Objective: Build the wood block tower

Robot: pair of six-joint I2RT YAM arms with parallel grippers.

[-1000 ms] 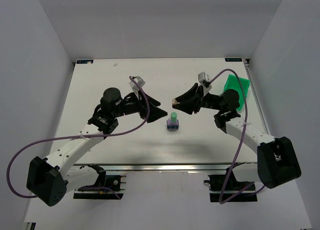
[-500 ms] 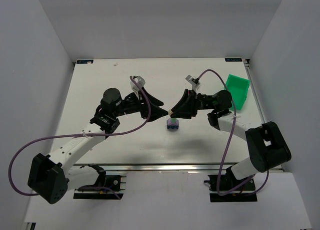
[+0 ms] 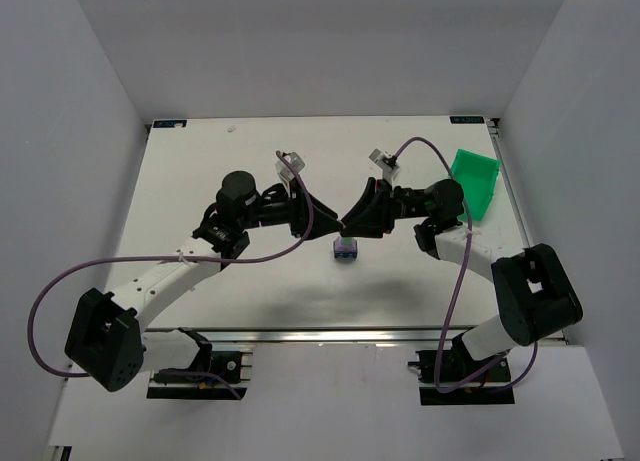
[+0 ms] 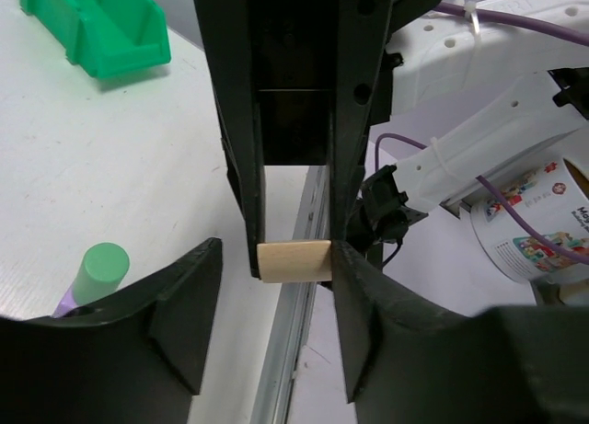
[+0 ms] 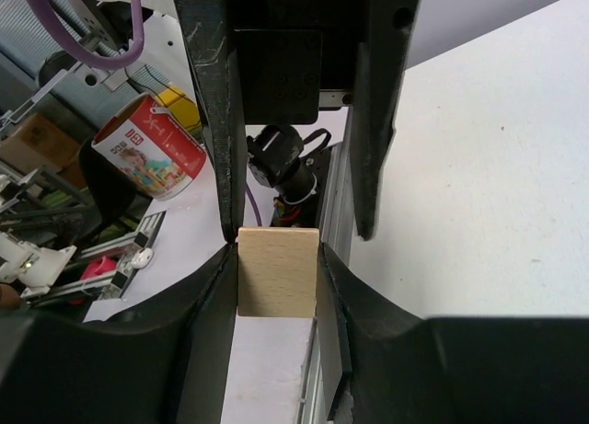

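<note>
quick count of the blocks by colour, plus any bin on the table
beige block: 1
mint green block: 1
lilac block: 1
dark blue block: 1
green bin: 1
total: 5

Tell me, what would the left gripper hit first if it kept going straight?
The beige block that the right gripper holds. It sits straight ahead, between the open fingers of the left gripper; how near is hard to judge.

Bare table (image 3: 340, 299) nearside of tower (image 3: 346, 250)
</note>
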